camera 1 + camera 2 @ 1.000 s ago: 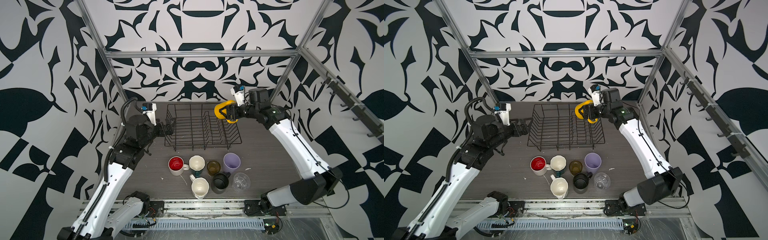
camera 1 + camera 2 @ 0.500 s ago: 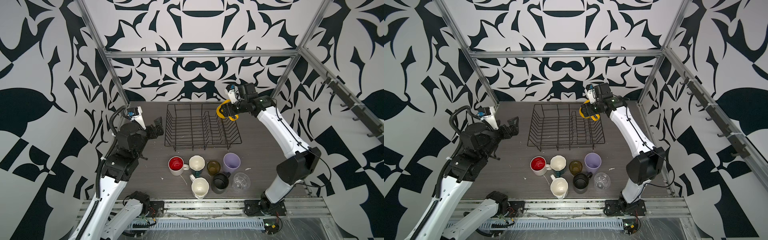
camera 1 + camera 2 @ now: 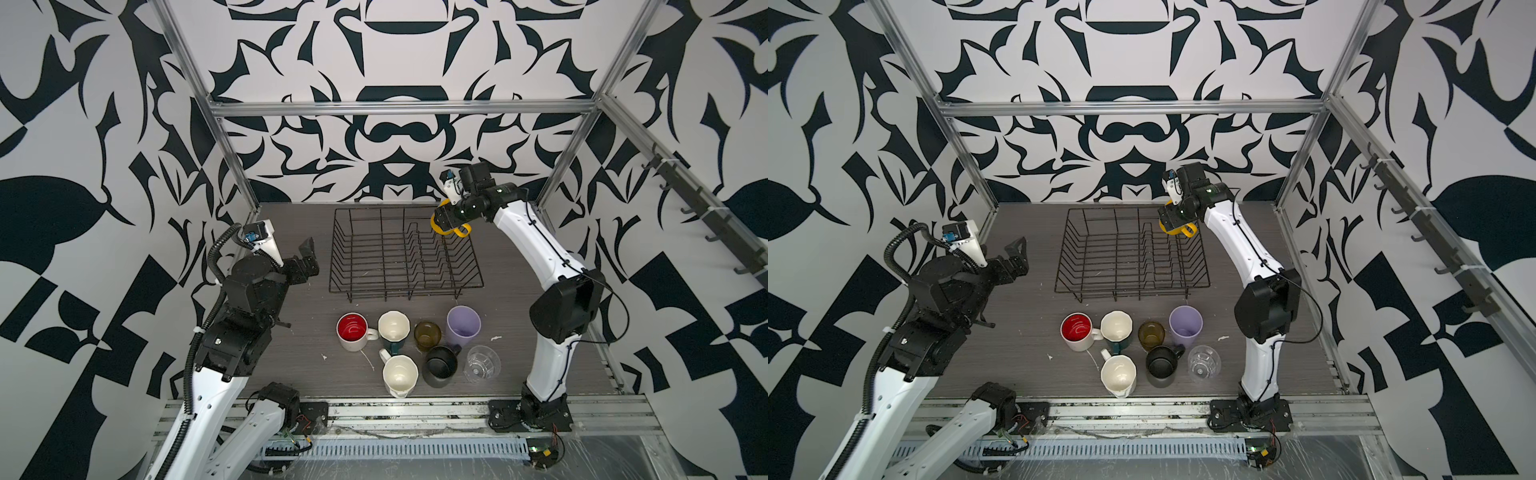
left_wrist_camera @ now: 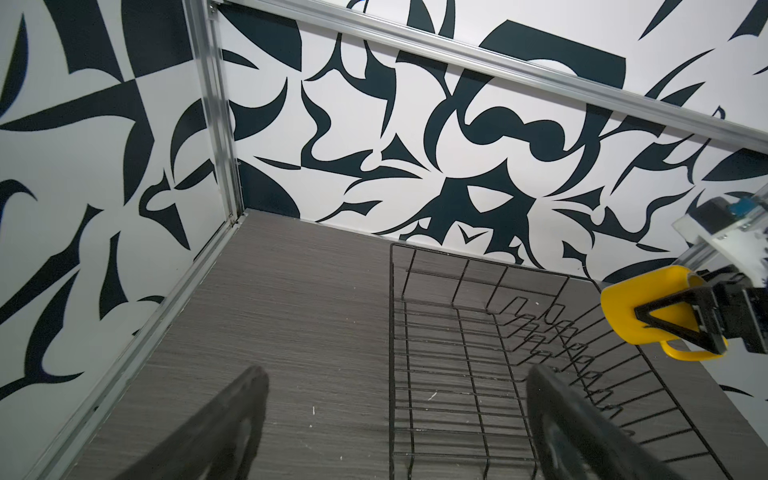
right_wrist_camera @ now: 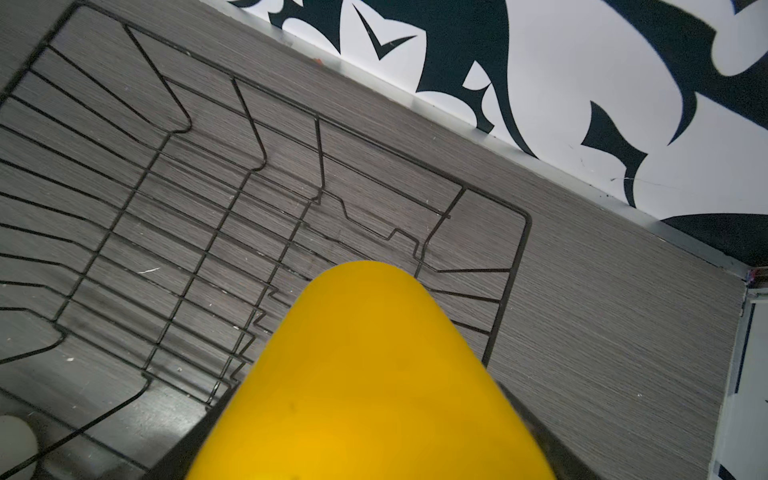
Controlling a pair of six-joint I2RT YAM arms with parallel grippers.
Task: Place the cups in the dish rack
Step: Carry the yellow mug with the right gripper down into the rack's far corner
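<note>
My right gripper [image 3: 443,217] [image 3: 1169,220] is shut on the yellow mug [image 3: 459,230] [image 3: 1185,231] [image 4: 640,297] [image 5: 365,374], held on its side in the air over the far right corner of the black wire dish rack [image 3: 405,286] [image 3: 1129,286] [image 4: 392,332] [image 5: 524,232]. The rack holds nothing. My left gripper [image 3: 308,254] [image 3: 1018,250] [image 4: 395,374] stands open and empty just left of the rack. In front of the rack stand the red-inside mug [image 3: 352,330], teal mug [image 3: 393,328], amber glass [image 3: 427,334], lilac tumbler [image 3: 463,326], cream mug [image 3: 400,376], black mug [image 3: 441,365] and clear glass [image 3: 482,363].
The patterned back wall and its metal frame post [image 3: 569,145] stand close behind the right gripper. The cups cluster tightly, some touching. Bare grey tabletop [image 3: 291,365] lies left of the cups and between rack and right wall.
The left gripper has pulled back leftward from the rack's left side. The right arm has folded its elbow down and lowered the yellow mug over the rack's far right corner.
</note>
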